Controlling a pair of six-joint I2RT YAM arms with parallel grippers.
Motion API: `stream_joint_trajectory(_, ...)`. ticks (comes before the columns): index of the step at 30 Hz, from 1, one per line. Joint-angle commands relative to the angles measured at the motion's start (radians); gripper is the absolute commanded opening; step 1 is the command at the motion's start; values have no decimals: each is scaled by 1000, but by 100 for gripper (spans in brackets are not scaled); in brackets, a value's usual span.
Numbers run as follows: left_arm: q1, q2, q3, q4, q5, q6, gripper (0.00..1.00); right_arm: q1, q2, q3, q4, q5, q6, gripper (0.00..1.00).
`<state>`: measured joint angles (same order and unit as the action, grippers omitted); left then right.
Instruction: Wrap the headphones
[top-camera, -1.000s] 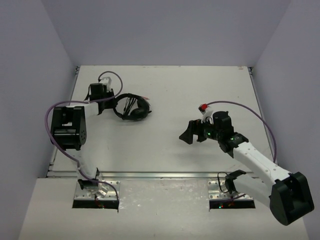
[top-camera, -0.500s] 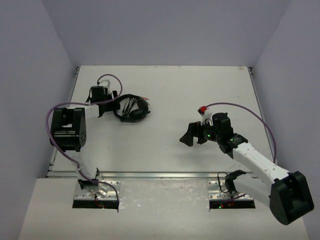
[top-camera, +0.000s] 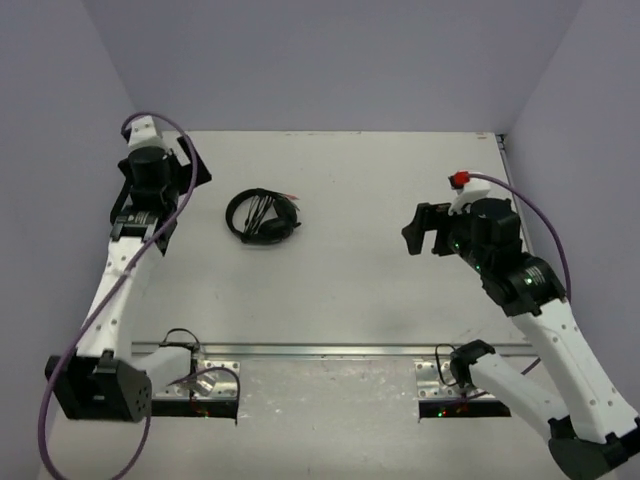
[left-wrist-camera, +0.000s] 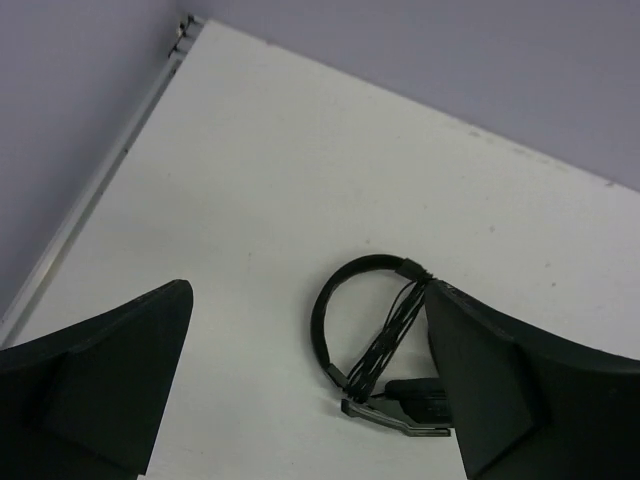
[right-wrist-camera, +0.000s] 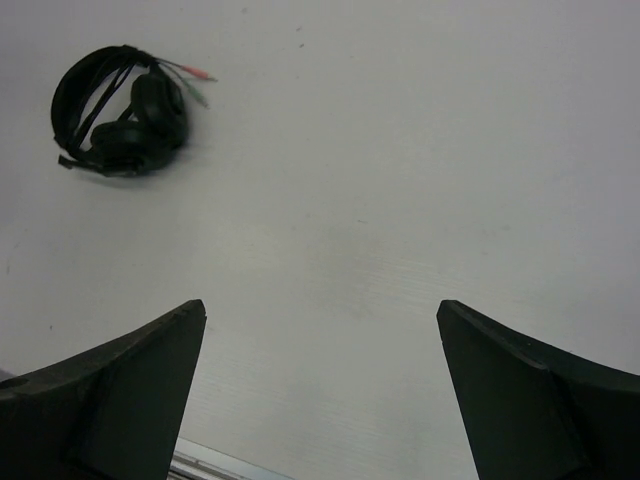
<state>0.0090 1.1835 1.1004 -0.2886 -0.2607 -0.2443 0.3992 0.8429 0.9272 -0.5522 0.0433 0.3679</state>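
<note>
The black headphones (top-camera: 263, 216) lie flat on the white table, left of centre, with the thin dark cable wound in several strands across the headband (left-wrist-camera: 330, 310) and the reddish plugs (right-wrist-camera: 205, 75) sticking out toward the back. Raised above and to their left, my left gripper (top-camera: 185, 170) is open and holds nothing. In its wrist view the gripper (left-wrist-camera: 310, 292) looks down on the headphones (left-wrist-camera: 400, 325), and its right finger hides the ear cups. My right gripper (top-camera: 420, 228) hangs open and empty over the right half of the table, far from the headphones (right-wrist-camera: 125, 105); the gripper (right-wrist-camera: 320, 305) has only bare table between its fingers.
Lilac walls close in the table at the back and both sides. A metal rail (top-camera: 320, 350) runs along the near edge, and another rail (left-wrist-camera: 100, 190) follows the left edge. Purple arm cables (top-camera: 530, 215) loop beside each wrist.
My left gripper opened, let go of the headphones and pulled up and back to the left. The right arm lifted and moved right. The headphones stayed put.
</note>
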Motion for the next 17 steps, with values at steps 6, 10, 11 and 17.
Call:
stream_joint_trajectory(6, 0, -597, -207, -234, 57, -10, 100, 3, -165, 176, -416, 322, -72, 99)
stream_joint_trajectory(10, -27, -720, -200, -317, -12, 8, 100, 3, -241, 128, -420, 310, -92, 99)
stream_joint_trajectory(11, -40, -729, -197, -322, 4, 8, 100, 3, -264, 99, -410, 305, -87, 99)
stream_joint_trajectory(17, -40, -726, -192, -336, 37, -1, 100, 4, -271, 41, -342, 244, -58, 99)
